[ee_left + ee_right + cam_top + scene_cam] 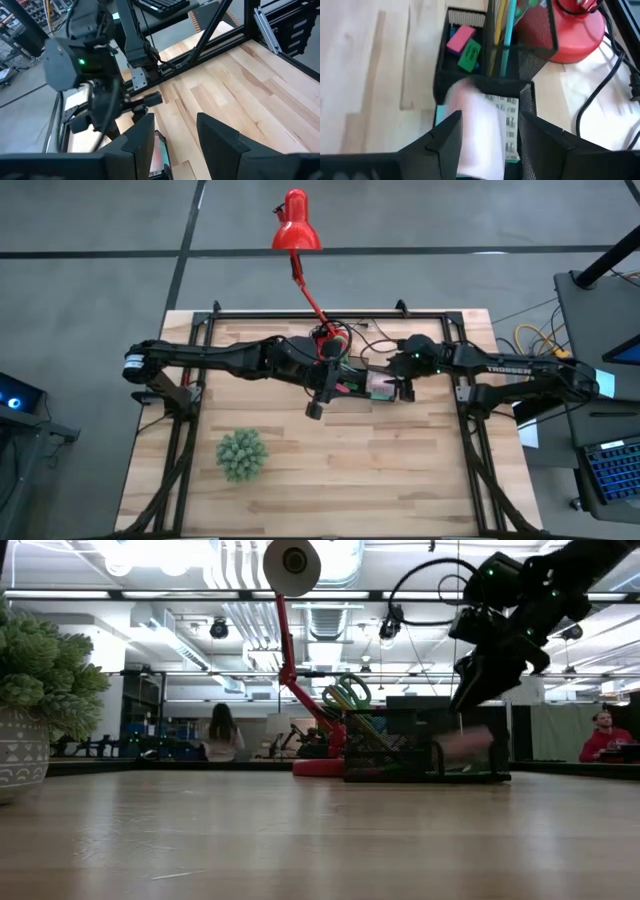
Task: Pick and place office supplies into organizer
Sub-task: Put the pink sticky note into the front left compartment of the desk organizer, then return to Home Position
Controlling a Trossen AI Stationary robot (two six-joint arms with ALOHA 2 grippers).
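Observation:
The black organizer (442, 75) stands at the table's far middle, beside the red lamp base (575, 30). Its mesh cup holds a pencil (497, 25), a teal pen (509, 25) and green-handled scissors (347, 692). A small compartment holds pink (461, 37) and green (469, 55) pieces. My right gripper (487, 130) hangs open above the organizer. A blurred pink sticky-note pad (480, 125) lies below its fingers, over a light-blue pad's edge (439, 115). In the low view the pad (468, 745) is clear of the fingertips. My left gripper (172, 135) hovers open and empty just left of the organizer.
A fuzzy green ball in a pot (242, 453) stands near the table's left front. The red desk lamp (296, 225) rises behind the organizer, with cables (600, 95) beside its base. Bare wood (400, 470) stretches along the near side. People are in the room behind.

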